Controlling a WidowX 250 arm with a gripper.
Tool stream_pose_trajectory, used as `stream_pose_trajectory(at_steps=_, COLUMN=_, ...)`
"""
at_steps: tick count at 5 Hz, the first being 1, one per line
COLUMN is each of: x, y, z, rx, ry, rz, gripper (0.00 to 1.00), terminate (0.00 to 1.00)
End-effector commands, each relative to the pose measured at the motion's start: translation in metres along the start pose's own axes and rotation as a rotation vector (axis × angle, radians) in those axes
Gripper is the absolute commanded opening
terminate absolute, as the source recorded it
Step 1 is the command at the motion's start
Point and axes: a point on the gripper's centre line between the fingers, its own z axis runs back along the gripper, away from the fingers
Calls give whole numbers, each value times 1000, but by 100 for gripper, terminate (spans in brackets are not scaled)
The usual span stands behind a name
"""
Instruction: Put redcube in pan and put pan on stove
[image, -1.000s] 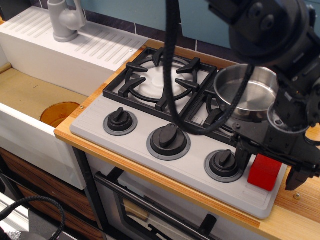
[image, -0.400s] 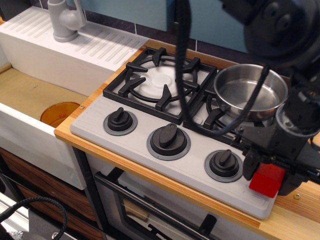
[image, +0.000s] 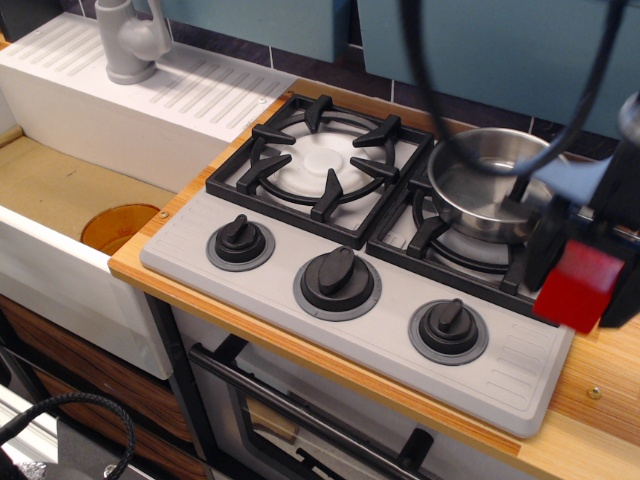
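A: Redcube (image: 582, 284), item one: location?
B: Pinched in gripper (image: 585, 275), lifted clear of stove (image: 350, 330), at four o'clock from pan (image: 495, 185).
A: Reason?
B: Likely carriage to pan, seated on right burner.

No legible text or labels anywhere.

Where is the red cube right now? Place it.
The red cube is at the right edge of the view, held in the hand off the stove, just right of the pan on the right burner.
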Motion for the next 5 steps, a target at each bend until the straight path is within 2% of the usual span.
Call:
stream_pose_trajectory(at_steps=1, x=51, y=8, z=51, rx=-51, ry=-51, rz=-55, gripper=0, terminate=0)
stream_pose_trajectory(at_steps=2, x=84, y=12, z=45, rx=-69, ry=-61, rz=-95, gripper=0, terminate=0)
stream_pose_trajectory(at_steps=3, x=103, y=13, z=36, rx=-75, ry=-73, rz=-109, gripper=0, terminate=0)
stream_pose_trajectory(at_steps=5, x=111, y=19, z=31, rx=-68, ry=-82, rz=-116, gripper=0, terminate=0)
